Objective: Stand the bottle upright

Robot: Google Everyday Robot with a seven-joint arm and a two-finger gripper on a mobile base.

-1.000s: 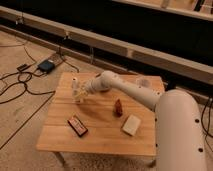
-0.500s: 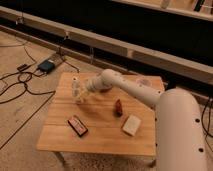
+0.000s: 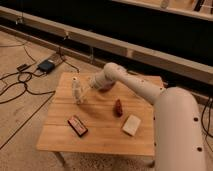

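Note:
The small whitish plastic bottle (image 3: 76, 90) stands upright on the wooden table (image 3: 100, 135), near its back left part. My gripper (image 3: 85, 92) is right beside the bottle on its right side, at the end of the white arm (image 3: 125, 80) that reaches in from the right. Whether it touches the bottle does not show.
A flat red-and-black box (image 3: 77, 125) lies at the front left. A small dark reddish-brown object (image 3: 118, 107) stands in the middle, and a pale block (image 3: 131, 125) lies to its front right. Cables and a dark box (image 3: 46, 65) lie on the floor to the left.
The bottle stays upright in the same spot. The arm's wrist has shifted slightly to the right, away from the bottle.

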